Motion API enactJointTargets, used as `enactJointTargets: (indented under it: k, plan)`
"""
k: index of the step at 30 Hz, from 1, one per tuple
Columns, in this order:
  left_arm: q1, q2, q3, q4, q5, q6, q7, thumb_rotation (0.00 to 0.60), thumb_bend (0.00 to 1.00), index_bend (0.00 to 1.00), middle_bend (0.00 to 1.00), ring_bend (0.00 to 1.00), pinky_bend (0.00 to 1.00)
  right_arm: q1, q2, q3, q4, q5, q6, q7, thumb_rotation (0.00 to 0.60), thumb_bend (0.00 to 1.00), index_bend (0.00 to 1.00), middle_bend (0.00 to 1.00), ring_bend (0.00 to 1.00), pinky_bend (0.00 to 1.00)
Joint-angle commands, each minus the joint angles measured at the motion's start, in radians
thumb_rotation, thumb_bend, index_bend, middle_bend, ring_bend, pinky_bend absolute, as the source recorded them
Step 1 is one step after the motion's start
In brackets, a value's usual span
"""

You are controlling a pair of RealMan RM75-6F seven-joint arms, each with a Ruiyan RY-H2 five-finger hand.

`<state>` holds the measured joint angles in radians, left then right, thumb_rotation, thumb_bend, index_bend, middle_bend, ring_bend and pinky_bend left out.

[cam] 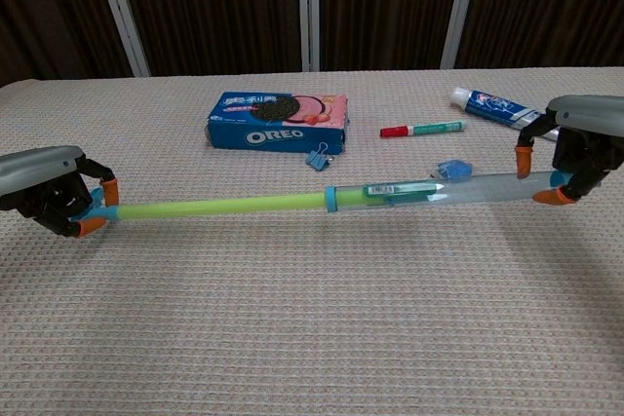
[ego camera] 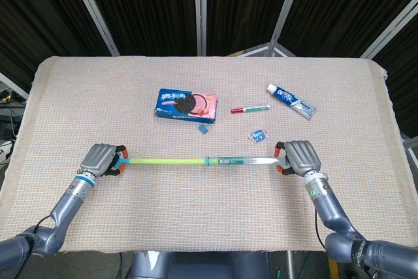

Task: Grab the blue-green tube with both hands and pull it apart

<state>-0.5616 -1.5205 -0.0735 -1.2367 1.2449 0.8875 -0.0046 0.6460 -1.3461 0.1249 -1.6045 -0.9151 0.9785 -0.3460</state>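
Observation:
The blue-green tube (ego camera: 196, 160) (cam: 322, 200) hangs level just above the cloth, stretched long. Its thin green inner part runs from the left to a blue collar; the clear outer sleeve with a label runs on to the right. My left hand (ego camera: 99, 160) (cam: 54, 189) grips the green end, its orange fingertips curled around it. At the other side my right hand (ego camera: 300, 157) (cam: 580, 143) grips the clear sleeve's end. Both ends show between the fingers.
Behind the tube lie an Oreo box (ego camera: 186, 104) (cam: 279, 121), a small blue binder clip (ego camera: 204, 130), a red-capped marker (ego camera: 249, 108), a small blue packet (ego camera: 257, 136) and a toothpaste tube (ego camera: 290, 101). A beige cloth (ego camera: 209, 227) covers the table.

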Motion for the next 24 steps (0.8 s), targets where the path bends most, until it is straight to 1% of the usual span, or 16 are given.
enactJointTargets:
  k: [1, 24]
  plan:
    - [0.002, 0.000, 0.000, 0.005, 0.000, -0.001, -0.006, 0.600, 0.55, 0.72, 0.86, 0.85, 1.00, -0.003, 0.005, 0.000, 0.002, -0.002, -0.002, 0.006, 0.600, 0.44, 0.61, 1.00, 1.00, 1.00]
    - [0.004, -0.001, -0.005, 0.035, -0.008, -0.015, -0.010, 0.600, 0.55, 0.72, 0.86, 0.85, 1.00, -0.027, 0.035, 0.002, 0.025, -0.018, -0.011, 0.042, 0.600, 0.44, 0.61, 1.00, 1.00, 1.00]
